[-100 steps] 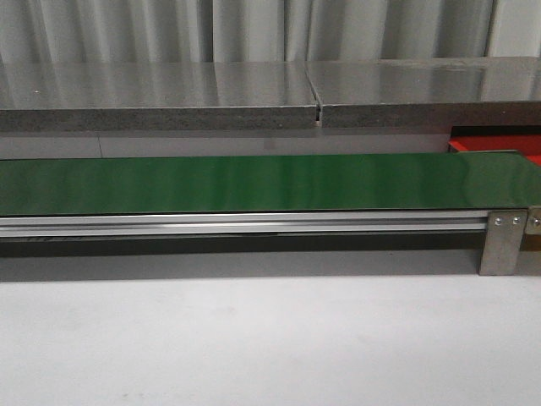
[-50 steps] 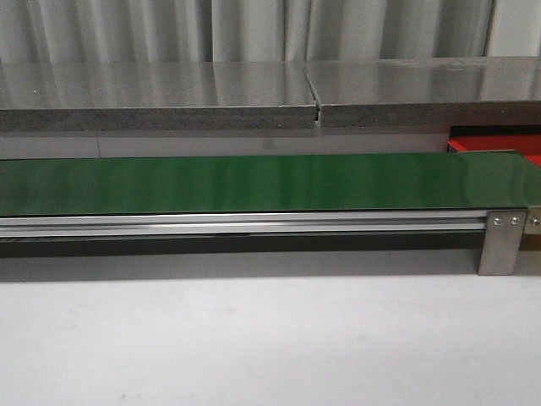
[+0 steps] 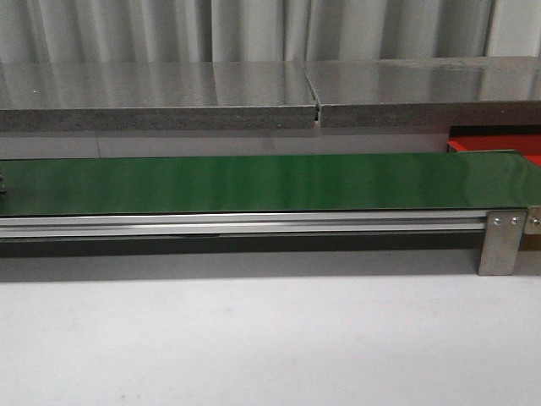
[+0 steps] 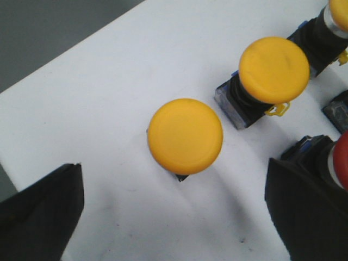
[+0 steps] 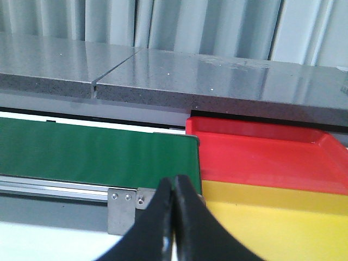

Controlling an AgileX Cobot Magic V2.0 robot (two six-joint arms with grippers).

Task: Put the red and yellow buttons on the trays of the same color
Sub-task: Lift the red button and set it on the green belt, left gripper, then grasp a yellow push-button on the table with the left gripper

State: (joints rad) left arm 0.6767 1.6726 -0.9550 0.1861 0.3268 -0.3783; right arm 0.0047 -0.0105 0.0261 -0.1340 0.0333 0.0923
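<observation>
In the left wrist view, a yellow button (image 4: 185,136) stands on a white surface, just beyond my open left gripper (image 4: 174,217), whose dark fingers (image 4: 43,212) are spread wide with nothing between them. A second yellow button (image 4: 274,69) on a dark body stands past the first one, and a third (image 4: 340,11) shows at the frame's edge. A red button (image 4: 340,166) is partly hidden behind one finger. In the right wrist view my right gripper (image 5: 174,182) is shut and empty, in front of the yellow tray (image 5: 272,217) and the red tray (image 5: 261,152) behind it. Only a corner of the red tray (image 3: 499,145) shows in the front view.
The long green belt (image 3: 254,182) on its aluminium rail crosses the front view, with a small dark shape (image 3: 2,183) at its far left end. A grey stone shelf (image 3: 254,97) runs behind the belt. A metal bracket (image 3: 500,241) holds up the belt's right end beside the trays.
A small dark shape has appeared at the far left end of the green belt. Nothing else has moved in the front view.
</observation>
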